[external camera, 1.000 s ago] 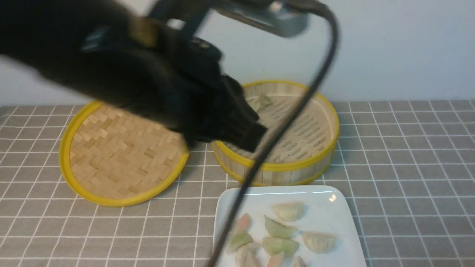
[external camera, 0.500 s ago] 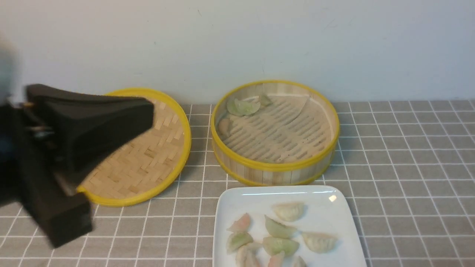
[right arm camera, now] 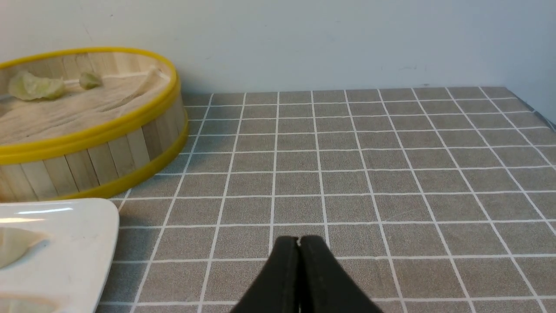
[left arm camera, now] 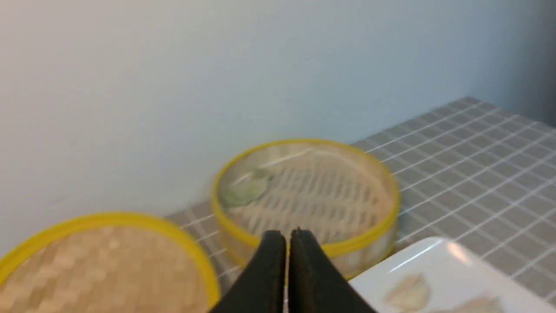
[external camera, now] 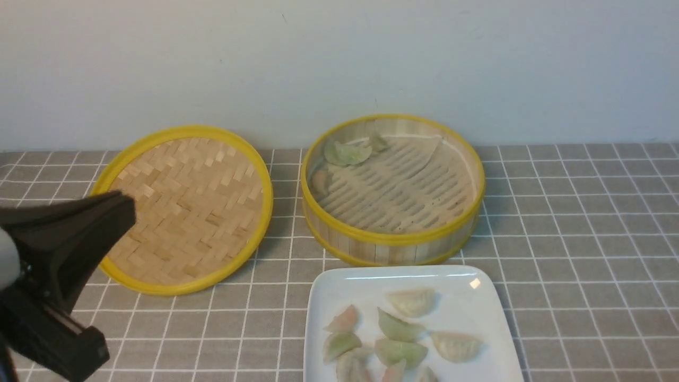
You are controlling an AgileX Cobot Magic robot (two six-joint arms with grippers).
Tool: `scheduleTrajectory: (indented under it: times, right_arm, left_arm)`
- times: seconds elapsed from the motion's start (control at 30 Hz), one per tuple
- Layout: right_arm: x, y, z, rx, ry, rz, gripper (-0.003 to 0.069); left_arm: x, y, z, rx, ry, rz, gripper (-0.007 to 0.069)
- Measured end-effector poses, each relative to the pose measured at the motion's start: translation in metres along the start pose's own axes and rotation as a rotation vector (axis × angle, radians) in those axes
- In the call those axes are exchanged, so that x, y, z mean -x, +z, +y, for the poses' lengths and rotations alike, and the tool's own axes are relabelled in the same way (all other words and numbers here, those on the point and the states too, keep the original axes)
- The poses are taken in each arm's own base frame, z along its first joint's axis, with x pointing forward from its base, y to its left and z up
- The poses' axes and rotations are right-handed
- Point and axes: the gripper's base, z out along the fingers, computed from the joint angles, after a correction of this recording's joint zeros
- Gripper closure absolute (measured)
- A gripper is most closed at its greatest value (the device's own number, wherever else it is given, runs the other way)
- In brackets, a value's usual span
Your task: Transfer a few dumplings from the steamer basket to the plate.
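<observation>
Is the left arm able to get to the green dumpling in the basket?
Probably yes. The basket is uncovered, with its lid lying beside it, and nothing stands between the left gripper and the green dumpling. But the gripper is shut, so it must open first.

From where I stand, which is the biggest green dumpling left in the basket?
Find the round steamer basket behind the white plate. Look inside along its far left wall: the dumpling is a broad pale green crescent, larger than the small piece beside it.
</observation>
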Motion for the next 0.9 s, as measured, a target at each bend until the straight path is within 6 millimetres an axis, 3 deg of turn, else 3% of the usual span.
scheduleTrajectory:
  times: [0.07,0.17,0.3,0.47,0.9]
  right_arm:
    - [0.0,0.0,0.0,0.0,0.0,0.0,0.0673]
    - [0.0,0.0,0.0,0.0,0.0,0.0,0.0673]
    - [0.0,0.0,0.0,0.0,0.0,0.0,0.0673]
    - [0.0,0.0,0.0,0.0,0.0,0.0,0.0673]
    - [0.0,0.0,0.0,0.0,0.0,0.0,0.0673]
  left_arm:
    - [-0.031,-0.004,0.009,0.081,-0.023,0.018,0.0629]
    - [-0.094,-0.017,0.019,0.216,-0.05,0.061,0.0629]
    - [-0.142,-0.029,0.02,0.304,-0.072,0.097,0.0629]
    - [-0.152,-0.037,0.02,0.351,-0.079,0.134,0.0629]
    - [-0.152,-0.039,0.022,0.404,-0.068,0.13,0.0629]
